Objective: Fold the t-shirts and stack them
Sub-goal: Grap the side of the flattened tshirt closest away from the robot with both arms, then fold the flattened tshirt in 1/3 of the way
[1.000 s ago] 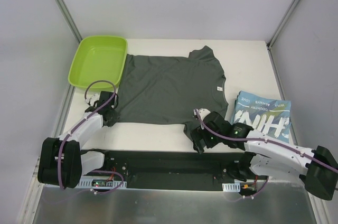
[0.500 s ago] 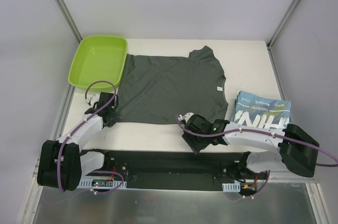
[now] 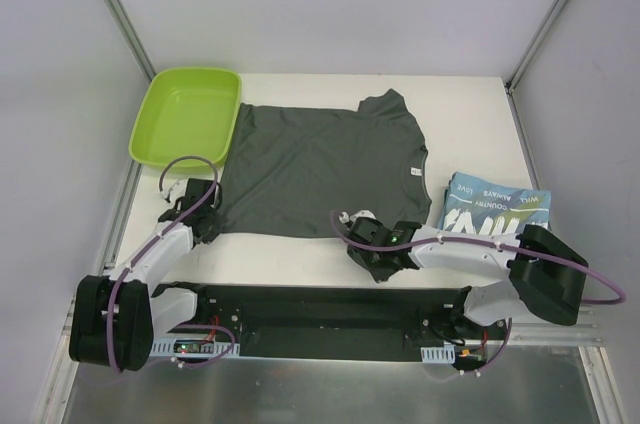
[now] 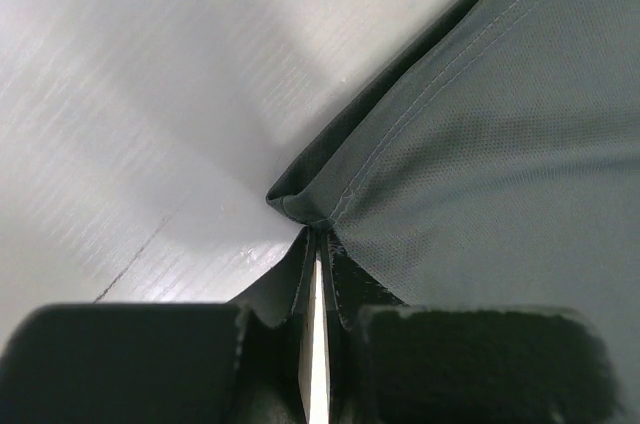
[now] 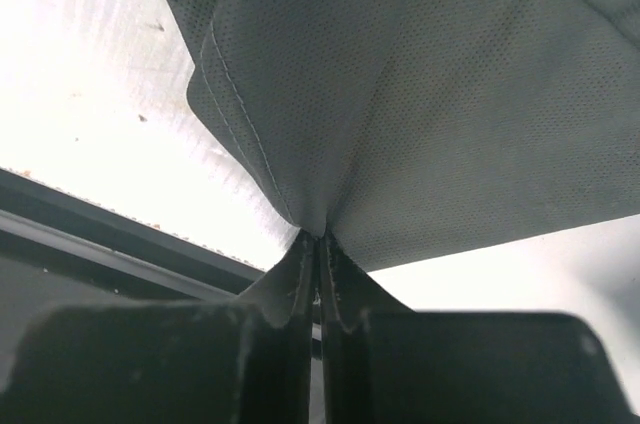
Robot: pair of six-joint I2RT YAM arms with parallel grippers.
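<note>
- The dark grey t-shirt [image 3: 320, 169] lay spread flat in the middle of the white table [image 3: 470, 114], its collar toward 3 o'clock and its bottom hem toward 9 o'clock.
- One short sleeve stuck out at 12 o'clock; the nearer sleeve area, at about 5 o'clock of the shirt, sat under the right arm's wrist.
- The left gripper [image 3: 205, 222] sat at the shirt's 8 o'clock corner. In the left wrist view its jaws were pressed together on that hem corner [image 4: 318, 244] — the stitched edge bunched into a small fold just ahead of the fingertips.
- The right gripper [image 3: 362, 236] was at the shirt's near edge, around 5 o'clock. In the right wrist view the jaws were pinched tight on a gathered fold of the grey cloth [image 5: 318, 242], with the fabric fanning out and up from the pinch and a seamed edge curling off toward 11 o'clock.
- The light blue t-shirt [image 3: 497, 219] with white lettering lay folded at 4 o'clock on the table, just beside the grey shirt's collar end and touched by neither gripper.
- A lime-green tray [image 3: 185, 114] stood at 10 o'clock, its near right rim touching or just overlapping the grey shirt's hem corner — I could not tell which.
</note>
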